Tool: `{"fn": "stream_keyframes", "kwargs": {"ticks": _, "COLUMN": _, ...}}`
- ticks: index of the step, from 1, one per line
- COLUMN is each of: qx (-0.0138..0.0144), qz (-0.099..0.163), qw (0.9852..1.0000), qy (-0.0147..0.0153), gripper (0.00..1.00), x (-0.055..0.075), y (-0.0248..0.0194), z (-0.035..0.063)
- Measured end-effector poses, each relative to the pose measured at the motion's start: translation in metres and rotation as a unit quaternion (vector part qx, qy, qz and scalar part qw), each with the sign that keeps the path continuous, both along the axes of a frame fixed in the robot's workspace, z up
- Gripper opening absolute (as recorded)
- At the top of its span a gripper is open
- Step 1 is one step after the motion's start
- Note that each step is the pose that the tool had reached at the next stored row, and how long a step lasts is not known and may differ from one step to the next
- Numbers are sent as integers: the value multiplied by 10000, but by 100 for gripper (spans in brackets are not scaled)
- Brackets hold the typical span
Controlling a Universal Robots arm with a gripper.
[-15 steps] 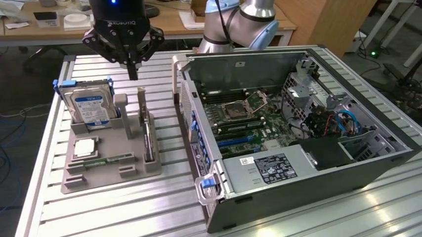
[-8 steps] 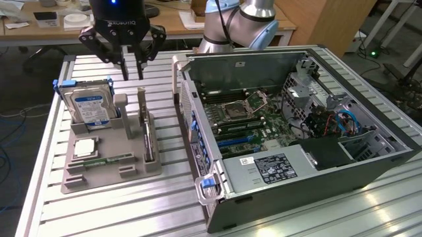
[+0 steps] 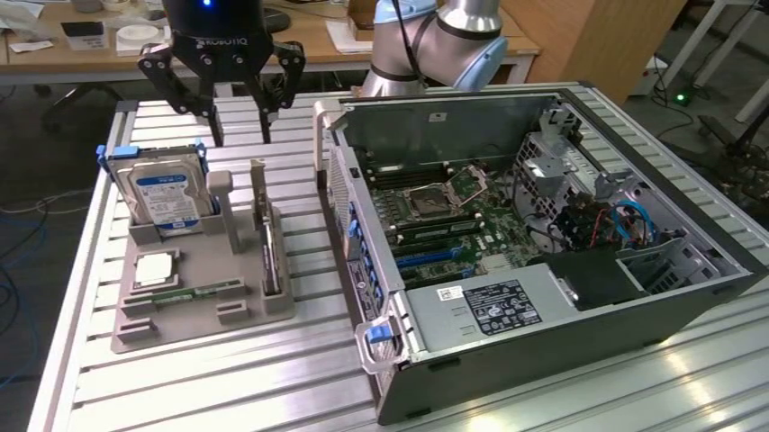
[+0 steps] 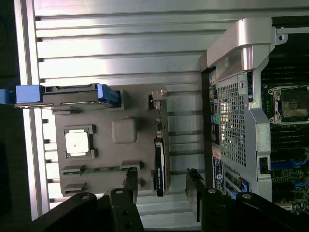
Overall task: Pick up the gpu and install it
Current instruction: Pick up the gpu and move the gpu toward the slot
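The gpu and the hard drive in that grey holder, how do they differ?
The hard drive is a thick silver block with a blue-and-white label in a blue frame; the gpu is a thin dark card with a pale end bracket. The hard drive shows its broad face in the exterior view; the gpu shows its edge. Both stand upright in slots of the grey holder.

Slatted aluminium table (image 3: 229, 382), grey parts holder (image 3: 180, 310) on it, open computer case (image 3: 577, 337) beside
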State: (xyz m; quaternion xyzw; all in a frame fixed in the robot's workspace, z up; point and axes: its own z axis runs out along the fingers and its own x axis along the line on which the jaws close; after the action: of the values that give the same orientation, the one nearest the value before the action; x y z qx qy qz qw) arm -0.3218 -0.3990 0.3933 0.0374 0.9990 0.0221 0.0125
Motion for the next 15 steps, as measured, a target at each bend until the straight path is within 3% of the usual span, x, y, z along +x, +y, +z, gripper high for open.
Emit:
{"fn": "stream_keyframes", "kwargs": {"ticks": 3, "qx": 0, "qz": 45, "qw": 10000, "qy": 0, "gripper": 53, "x": -1, "y": 0, "z": -2}}
{"fn": "stream_keyframes", "kwargs": {"ticks": 8, "qx": -3, "qz": 375, "qw": 9993, "qy": 3, "gripper": 53, "x": -1, "y": -1, "z": -35}}
{"fn": "stream_keyframes", "kwargs": {"ticks": 15, "qx": -5, "qz": 475, "qw": 9989, "qy": 4, "gripper": 53, "x": -1, "y": -13, "z": -90}}
